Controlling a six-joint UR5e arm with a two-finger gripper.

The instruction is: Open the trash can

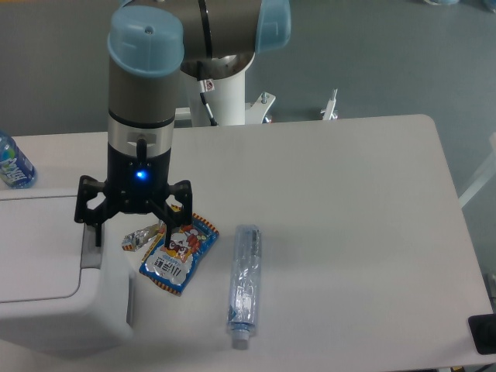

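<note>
Gripper [132, 233] hangs at the trash can's right edge, jaws spread wide, one fingertip right over the grey push tab [92, 254]. The white trash can [46, 271] sits at the table's near-left corner, lid flat. Beside it lie a snack packet [178, 252] and a plastic bottle [245, 284].
</note>
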